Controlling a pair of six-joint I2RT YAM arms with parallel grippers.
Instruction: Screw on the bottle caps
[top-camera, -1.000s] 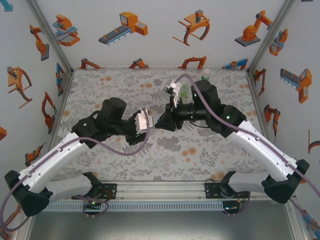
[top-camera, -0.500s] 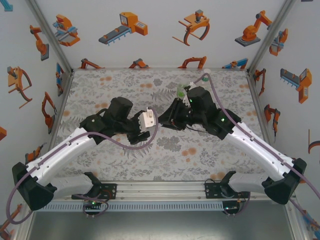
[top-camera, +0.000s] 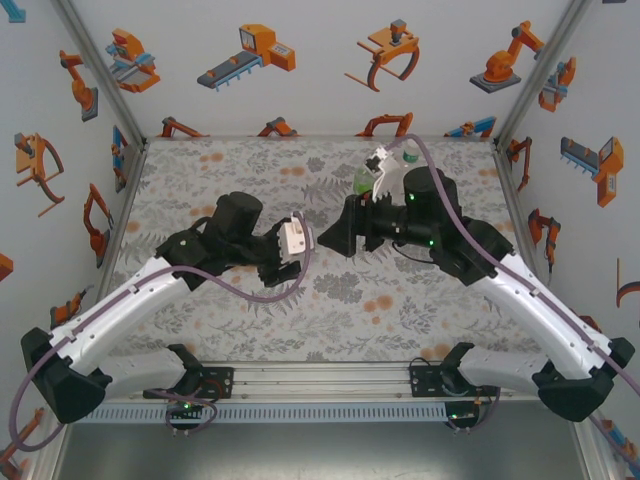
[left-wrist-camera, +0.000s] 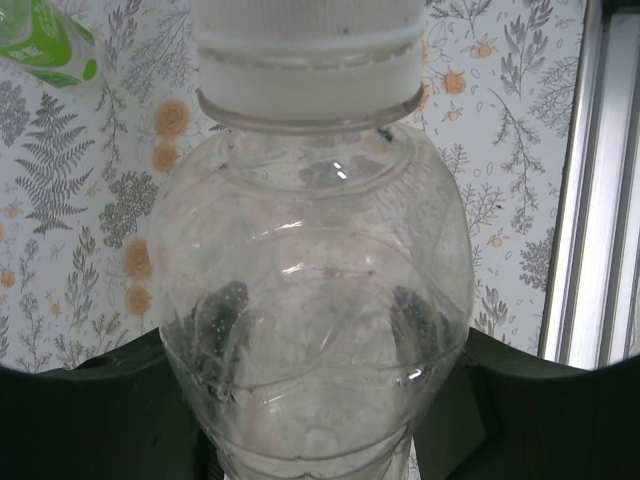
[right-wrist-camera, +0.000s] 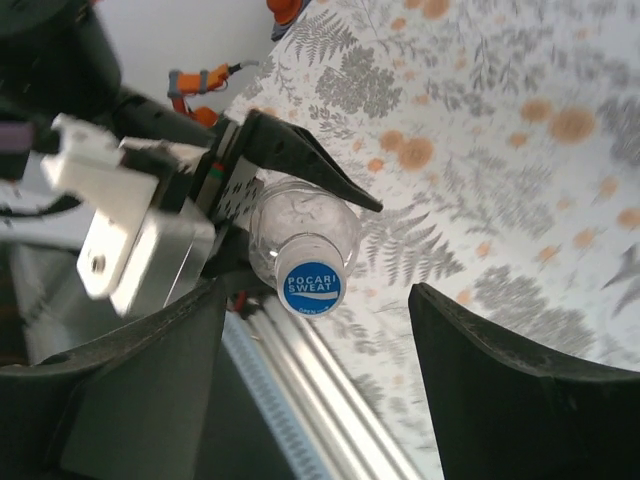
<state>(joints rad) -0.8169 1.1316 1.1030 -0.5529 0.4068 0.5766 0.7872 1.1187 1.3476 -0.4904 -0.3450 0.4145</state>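
Note:
My left gripper (left-wrist-camera: 315, 410) is shut on a clear bottle (left-wrist-camera: 310, 300), gripping its lower body, with dark fingers (left-wrist-camera: 80, 410) on both sides. A white cap (left-wrist-camera: 305, 50) sits on the bottle's neck. In the right wrist view the same cap (right-wrist-camera: 311, 287) has a blue top and faces me. My right gripper (right-wrist-camera: 315, 360) stands open around it, its fingers (right-wrist-camera: 520, 380) clear of the cap. From above, the left gripper (top-camera: 305, 240) and right gripper (top-camera: 325, 238) meet nose to nose at mid table. A green bottle (top-camera: 365, 180) stands just behind them.
Another bottle with a white cap (top-camera: 410, 155) stands at the back right, near the wall. The green bottle (left-wrist-camera: 50, 40) shows at the top left of the left wrist view. An aluminium rail (left-wrist-camera: 590, 200) runs along the table's edge.
My right gripper's jaws have opened off the cap and its wrist has turned. The left gripper still holds the clear bottle in about the same place.

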